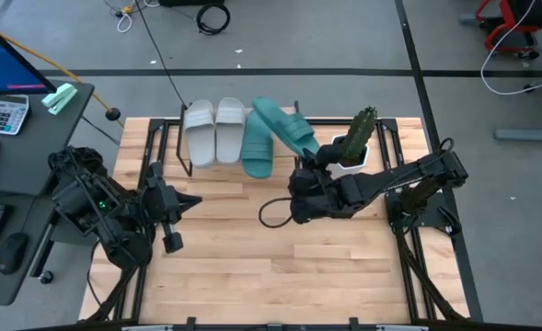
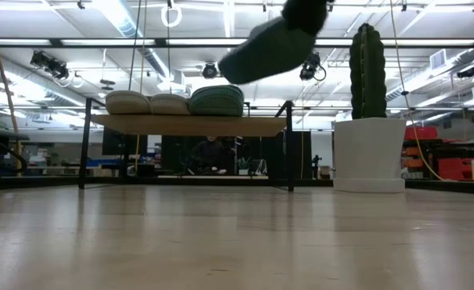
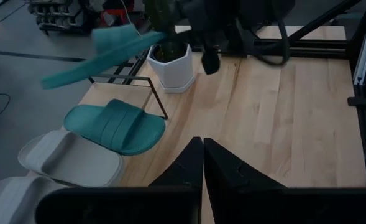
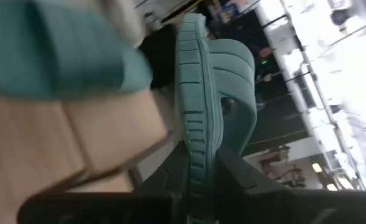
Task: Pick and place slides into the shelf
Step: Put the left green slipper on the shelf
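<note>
The right gripper [image 4: 195,163] is clamped on the sole edge of the last teal slide [image 1: 287,129], carrying it in the air above the shelf [image 2: 190,126]. Its long axis runs slanted, heel out over the rack and toe back toward the wrist. Two pale slides [image 1: 213,132] and one teal slide [image 1: 257,147] already lie side by side on the board, so the free slot appears to be just beside the resting teal one, toward the cactus pot [image 1: 351,153]. The left gripper [image 3: 202,165] waits closed and empty, well apart
</note>
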{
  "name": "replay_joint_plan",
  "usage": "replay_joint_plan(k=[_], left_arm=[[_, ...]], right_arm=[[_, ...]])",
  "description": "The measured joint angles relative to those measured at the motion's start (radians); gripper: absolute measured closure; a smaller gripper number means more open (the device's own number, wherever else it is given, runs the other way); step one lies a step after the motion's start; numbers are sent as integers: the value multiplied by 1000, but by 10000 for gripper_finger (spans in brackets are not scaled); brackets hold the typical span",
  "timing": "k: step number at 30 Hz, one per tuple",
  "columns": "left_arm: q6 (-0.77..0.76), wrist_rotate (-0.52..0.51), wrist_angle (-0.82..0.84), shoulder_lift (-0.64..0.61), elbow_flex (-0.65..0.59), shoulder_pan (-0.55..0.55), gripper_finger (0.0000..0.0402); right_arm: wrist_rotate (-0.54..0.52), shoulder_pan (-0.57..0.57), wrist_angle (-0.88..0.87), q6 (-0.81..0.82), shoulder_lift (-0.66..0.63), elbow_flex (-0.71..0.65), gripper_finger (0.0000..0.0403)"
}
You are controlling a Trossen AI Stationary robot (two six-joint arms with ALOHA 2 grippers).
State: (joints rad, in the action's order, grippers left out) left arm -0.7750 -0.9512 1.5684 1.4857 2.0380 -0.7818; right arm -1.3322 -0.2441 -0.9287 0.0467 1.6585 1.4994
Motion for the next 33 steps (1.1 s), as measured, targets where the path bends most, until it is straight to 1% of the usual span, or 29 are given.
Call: replay_joint_plan(k=[4, 6, 7, 9, 11, 17, 21, 24, 27, 30, 33], left_arm=[[1, -21, 0, 0, 0, 0, 381], [8, -23, 0, 0, 0, 0, 388], [16, -24, 0, 0, 0, 0, 392], [31, -25, 0, 0, 0, 0, 396], [36, -25, 0, 0, 0, 0, 397], [39, -34, 0, 0, 0, 25, 378], [38, -34, 0, 0, 0, 34, 381], [39, -34, 0, 0, 0, 34, 392], [38, -33, 0, 0, 0, 34, 397], [38, -33, 0, 0, 0, 34, 395], [38, -32, 0, 0, 0, 34, 383]], right_arm=[[50, 0, -257, 229, 0, 0, 355], [104, 9, -376, 369, 0, 0, 355], [147, 14, -421, 439, 0, 0, 355], [219, 23, -481, 548, 0, -1, 355], [220, 21, -486, 585, 0, -2, 355], [189, 4, -450, 536, 0, -2, 355], [166, 5, -394, 456, 0, -2, 355], [163, 17, -309, 369, 0, -1, 355], [187, 33, -238, 284, 0, -1, 355], [190, 60, -234, 247, 0, -1, 355], [185, 85, -233, 215, 0, -1, 355]])
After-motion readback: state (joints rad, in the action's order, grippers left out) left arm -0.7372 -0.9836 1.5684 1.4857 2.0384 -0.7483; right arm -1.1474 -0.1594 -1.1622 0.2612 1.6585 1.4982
